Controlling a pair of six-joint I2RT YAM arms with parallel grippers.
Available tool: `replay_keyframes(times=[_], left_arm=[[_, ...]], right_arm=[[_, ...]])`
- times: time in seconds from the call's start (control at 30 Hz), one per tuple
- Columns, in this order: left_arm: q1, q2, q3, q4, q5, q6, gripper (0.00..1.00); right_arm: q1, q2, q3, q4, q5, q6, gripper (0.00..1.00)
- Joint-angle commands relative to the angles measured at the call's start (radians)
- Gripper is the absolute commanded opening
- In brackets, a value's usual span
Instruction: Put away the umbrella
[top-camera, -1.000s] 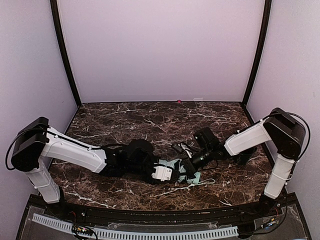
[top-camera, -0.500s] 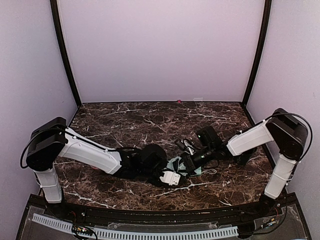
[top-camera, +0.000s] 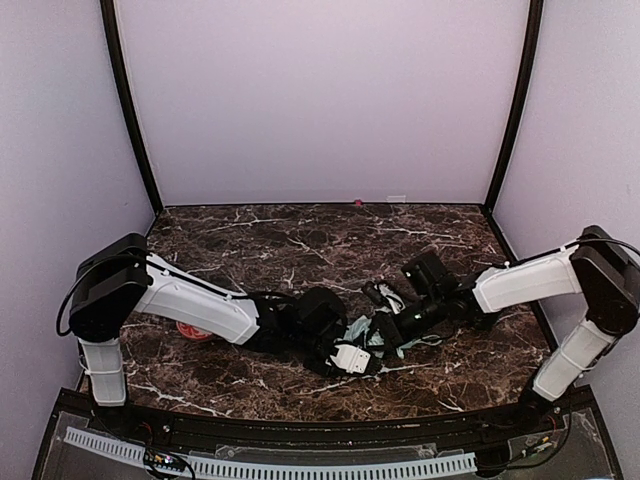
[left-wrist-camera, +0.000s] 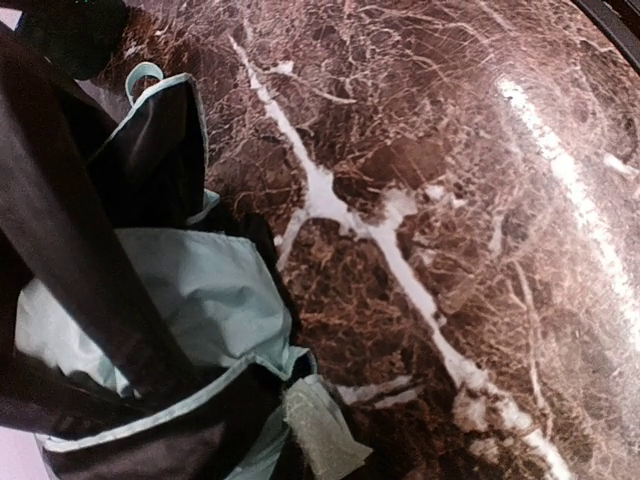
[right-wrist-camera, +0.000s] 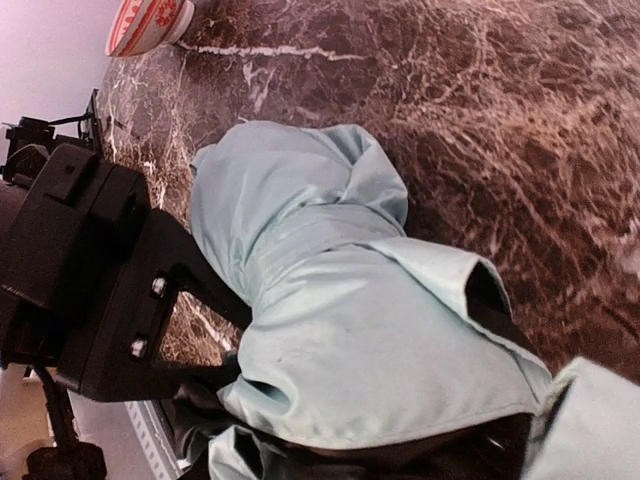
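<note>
Umbrella (top-camera: 357, 328): lying on the table (top-camera: 250, 240), near-centre, slightly toward the right side, between the two grippers; collapsed into a crumpled bundle, mint fabric outermost, black lining showing at the folds and hems; shaft and handle hidden by the fabric and the arms.

Left gripper (top-camera: 362, 352): low over the table at the near-left side of the bundle; jaws closed; in the left wrist view fabric is bunched on both sides of the dark fingers (left-wrist-camera: 70, 240) and a mint hem crosses beneath them; whether any fabric is pinched between them cannot be told.

Right gripper (top-camera: 388, 335): at the right side of the bundle, just beside the left gripper; its wrist view is filled almost wholly by mint fabric, with the black body of the left gripper touching the fabric on the far side; its own fingers are not made out in any view; jaws partly open and opening.

Bowl (right-wrist-camera: 148, 22): red and white, on the table at the left, partly hidden under the left arm from above; well apart from the umbrella.
</note>
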Motion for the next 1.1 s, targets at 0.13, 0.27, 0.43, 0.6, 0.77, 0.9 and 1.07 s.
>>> replay_keyframes(times=[0.13,0.27,0.43,0.6,0.77,0.9,1.07], left_arm=[[0.000,0.075,-0.031,-0.231,0.096,-0.009,0.00],[0.002,0.075,-0.031,-0.228,0.098,-0.014,0.00],[0.002,0.075,-0.029,-0.231,0.094,-0.021,0.00],[0.002,0.070,-0.033,-0.233,0.086,-0.027,0.00],[0.002,0.063,-0.044,-0.221,0.086,-0.032,0.00],[0.001,0.057,-0.051,-0.218,0.084,-0.038,0.00],[-0.002,0.022,-0.087,-0.199,0.061,-0.048,0.00]], right_arm=[[0.018,-0.188,0.133,-0.440,-0.044,-0.030,0.36],[0.017,-0.203,0.303,-0.646,0.012,-0.104,0.39],[0.027,-0.103,0.422,-0.658,0.247,-0.166,0.45],[0.076,0.080,0.490,-0.665,0.328,-0.221,0.56],[0.139,0.126,0.408,-0.574,0.303,-0.154,0.64],[0.152,0.175,0.355,-0.492,0.314,-0.128,0.66],[0.151,0.234,0.338,-0.445,0.375,-0.139,0.43]])
